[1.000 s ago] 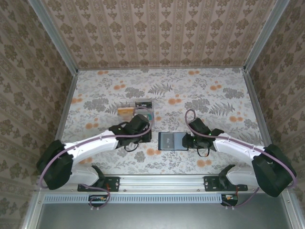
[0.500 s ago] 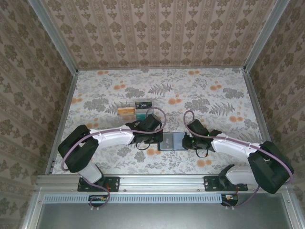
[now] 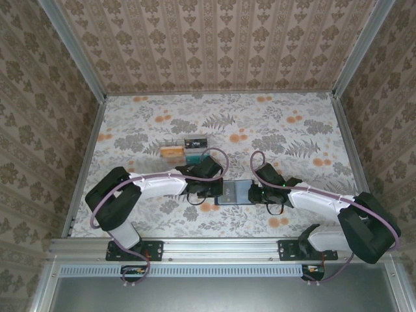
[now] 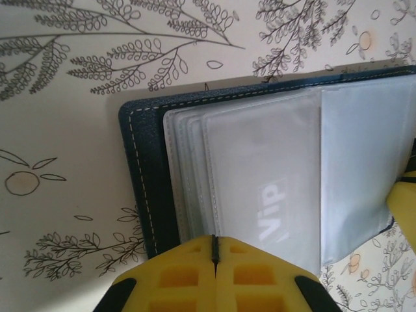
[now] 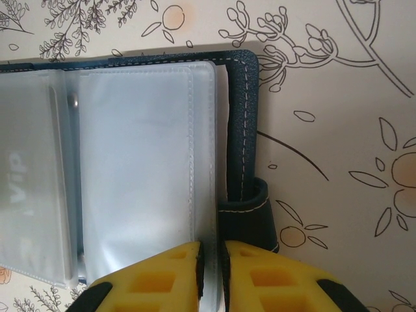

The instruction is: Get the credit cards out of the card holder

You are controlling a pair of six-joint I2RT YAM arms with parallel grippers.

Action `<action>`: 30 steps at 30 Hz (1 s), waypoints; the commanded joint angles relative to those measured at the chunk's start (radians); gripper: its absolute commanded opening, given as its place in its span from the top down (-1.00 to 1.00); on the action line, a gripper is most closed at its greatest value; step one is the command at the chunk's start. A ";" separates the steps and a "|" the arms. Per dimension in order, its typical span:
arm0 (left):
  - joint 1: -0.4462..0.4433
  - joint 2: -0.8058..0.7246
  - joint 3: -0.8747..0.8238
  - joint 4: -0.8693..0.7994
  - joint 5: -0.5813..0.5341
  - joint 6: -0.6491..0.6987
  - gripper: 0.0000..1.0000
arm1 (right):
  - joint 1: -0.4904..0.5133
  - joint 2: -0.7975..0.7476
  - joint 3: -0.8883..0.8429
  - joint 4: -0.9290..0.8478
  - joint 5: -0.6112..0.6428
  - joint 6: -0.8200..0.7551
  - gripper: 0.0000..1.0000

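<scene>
Holder (image 3: 235, 194) lay open and flat on table (image 3: 292, 130), near the front edge, between the two grippers. Left gripper (image 3: 217, 190) sat at its left edge, right gripper (image 3: 255, 194) at its right edge, both low over it. Clear box (image 3: 185, 151) with orange and teal contents stood just behind the left gripper, apart from the holder.

In the left wrist view, the navy cover (image 4: 140, 188) with white stitching faced up and the greyish sleeves (image 4: 260, 156) were fanned over it. A VIP card (image 4: 276, 208) was inside one sleeve, not out. Left fingers (image 4: 182, 276) were pressed together with only a hairline seam, tips over the near edge of the sleeves. Could not tell if any sleeve was caught between them.

In the right wrist view, the sleeves lay flat on the cover's right half, with a navy strap tab (image 5: 250, 218) at the cover's right edge. Right fingers (image 5: 162, 276) were nearly together with a narrow slit, and the pale edge of the sleeves ran into that slit, so they looked pinched. No loose card was on the table.
</scene>
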 commanded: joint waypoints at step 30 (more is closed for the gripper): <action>-0.018 0.027 0.035 0.059 0.086 0.013 0.51 | 0.014 0.007 -0.034 -0.020 0.000 0.023 0.62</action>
